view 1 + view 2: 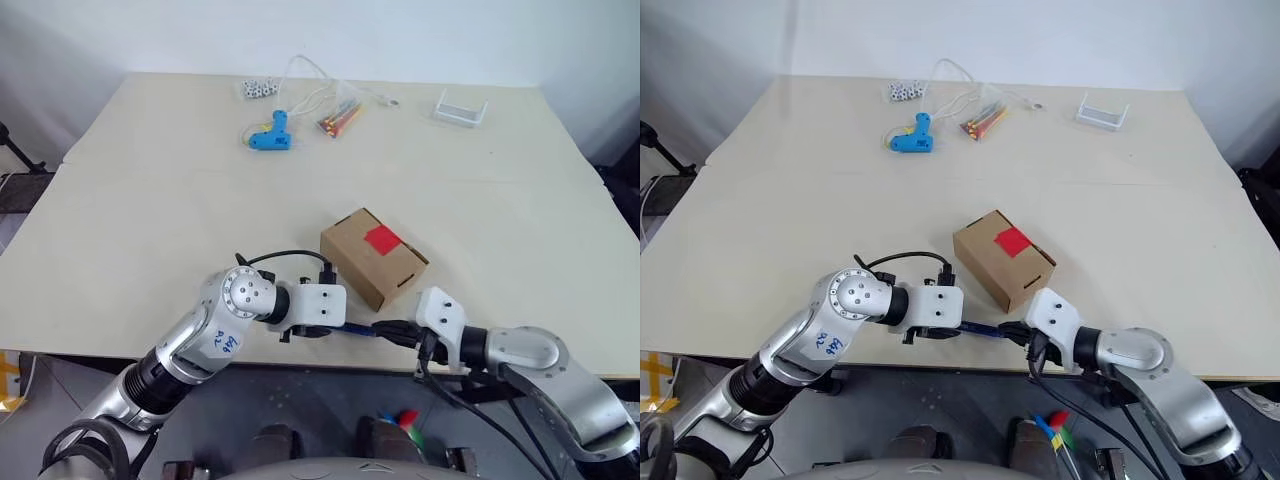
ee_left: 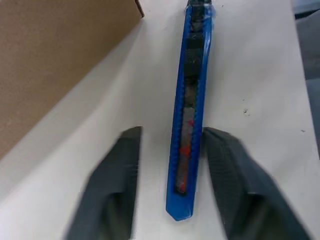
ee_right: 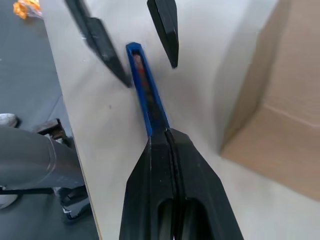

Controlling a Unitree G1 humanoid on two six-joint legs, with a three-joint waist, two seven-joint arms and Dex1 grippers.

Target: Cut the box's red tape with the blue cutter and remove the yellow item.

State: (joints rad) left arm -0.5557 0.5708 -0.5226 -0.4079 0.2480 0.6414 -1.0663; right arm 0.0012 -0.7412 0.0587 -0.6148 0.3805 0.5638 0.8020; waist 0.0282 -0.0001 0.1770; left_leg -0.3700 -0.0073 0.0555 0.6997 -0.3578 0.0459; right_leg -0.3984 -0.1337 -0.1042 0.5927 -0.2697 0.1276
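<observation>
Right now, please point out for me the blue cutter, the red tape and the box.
blue cutter (image 2: 189, 120): left wrist view, middle of its blue body.
red tape (image 1: 382, 238): left eye view, centre of the red patch.
box (image 1: 362, 268): left eye view, bare cardboard on its top face.
</observation>
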